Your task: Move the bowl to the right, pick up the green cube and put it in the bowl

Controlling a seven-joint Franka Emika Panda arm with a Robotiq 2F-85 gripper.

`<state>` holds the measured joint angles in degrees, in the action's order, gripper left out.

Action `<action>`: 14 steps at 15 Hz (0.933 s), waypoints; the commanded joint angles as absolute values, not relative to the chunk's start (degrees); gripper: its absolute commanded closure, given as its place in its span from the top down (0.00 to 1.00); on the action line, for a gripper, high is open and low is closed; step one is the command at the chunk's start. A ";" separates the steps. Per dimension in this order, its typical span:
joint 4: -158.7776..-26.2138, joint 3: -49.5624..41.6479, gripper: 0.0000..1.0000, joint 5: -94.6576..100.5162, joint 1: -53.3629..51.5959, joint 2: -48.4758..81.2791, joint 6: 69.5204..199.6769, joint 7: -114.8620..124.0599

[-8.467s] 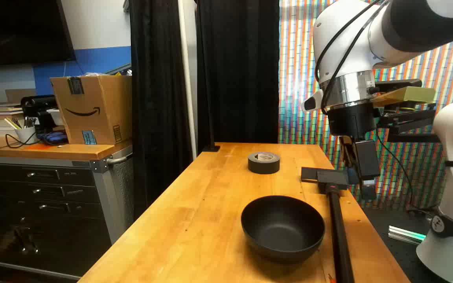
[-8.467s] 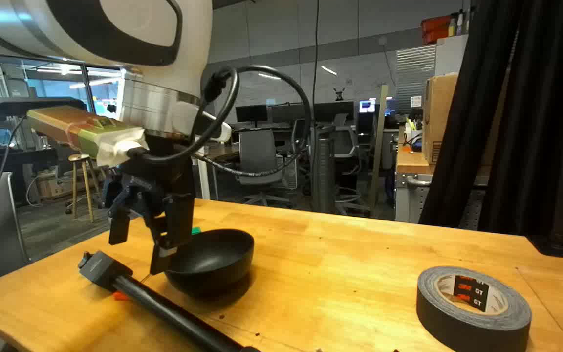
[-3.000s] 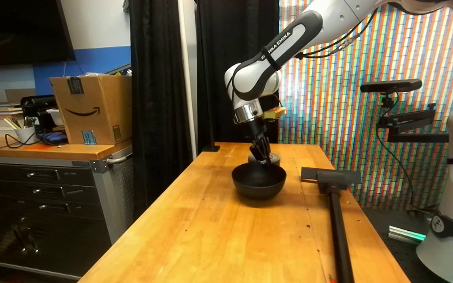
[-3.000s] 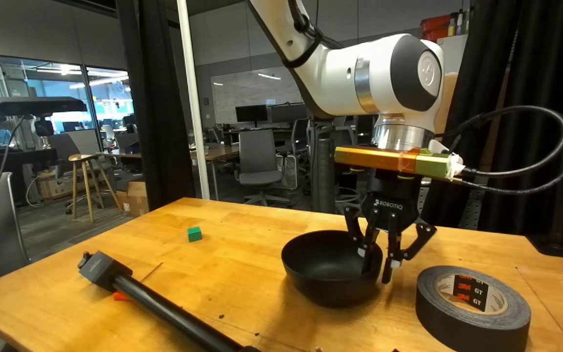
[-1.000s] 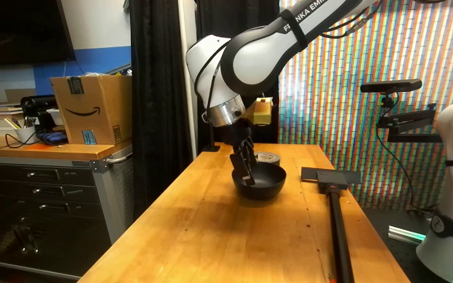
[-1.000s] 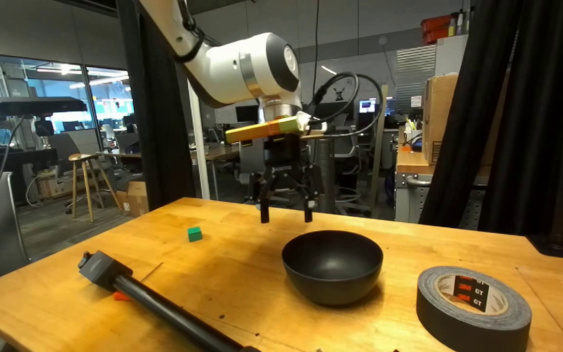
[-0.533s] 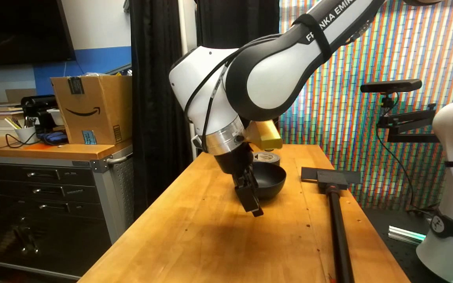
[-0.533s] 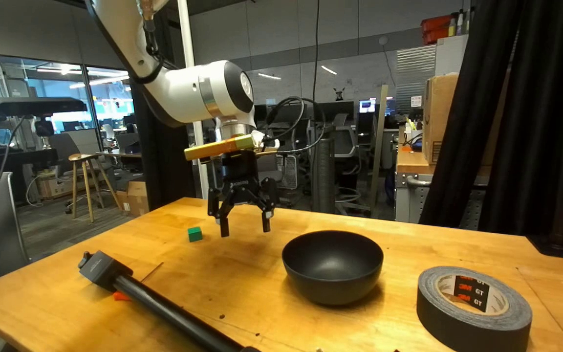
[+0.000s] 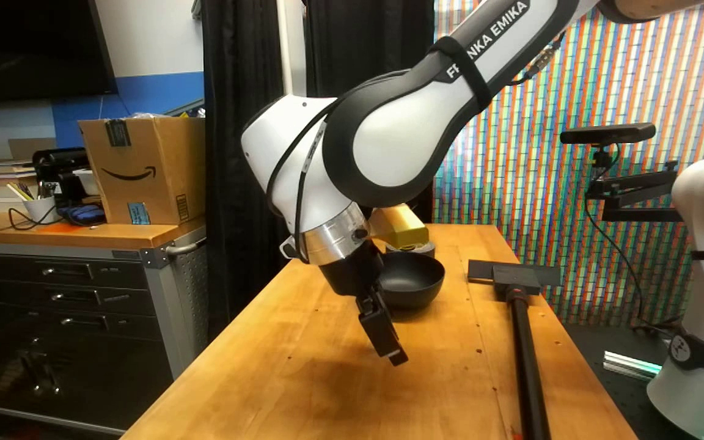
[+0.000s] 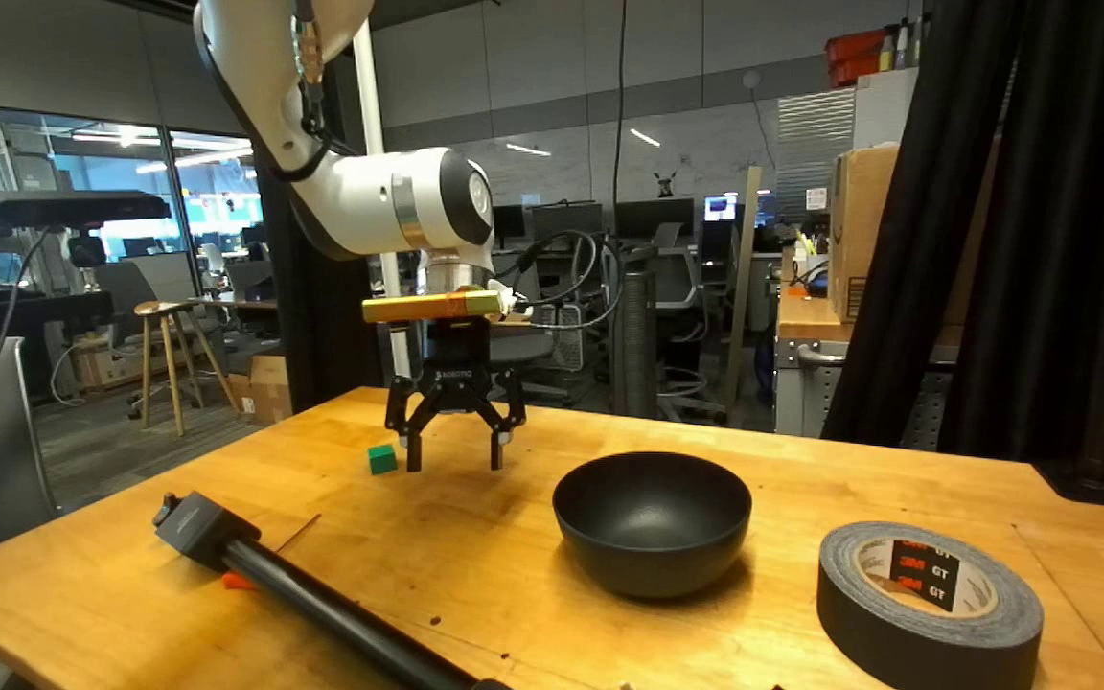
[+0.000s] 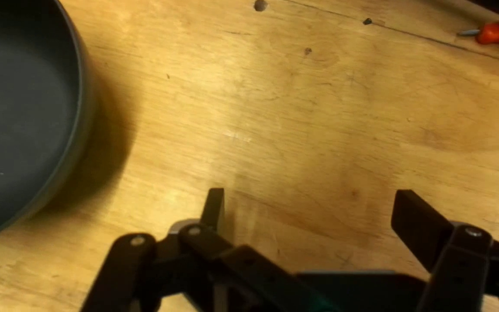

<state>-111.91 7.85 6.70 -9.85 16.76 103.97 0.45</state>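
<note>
Partly hidden, the round, wide black bowl sits on the honey-coloured wooden table in an exterior view. In an exterior view, the small green cube lies left of the black two-fingered gripper, jaws wide apart and empty. The wrist view shows the bowl's smooth grey inside.
</note>
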 commanded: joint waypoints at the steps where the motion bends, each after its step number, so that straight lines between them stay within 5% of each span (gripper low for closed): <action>1: -105.93 9.05 1.00 2.45 -9.47 19.83 99.70 -4.52; 14: -99.52 11.97 1.00 7.11 -17.77 25.16 97.35 -0.44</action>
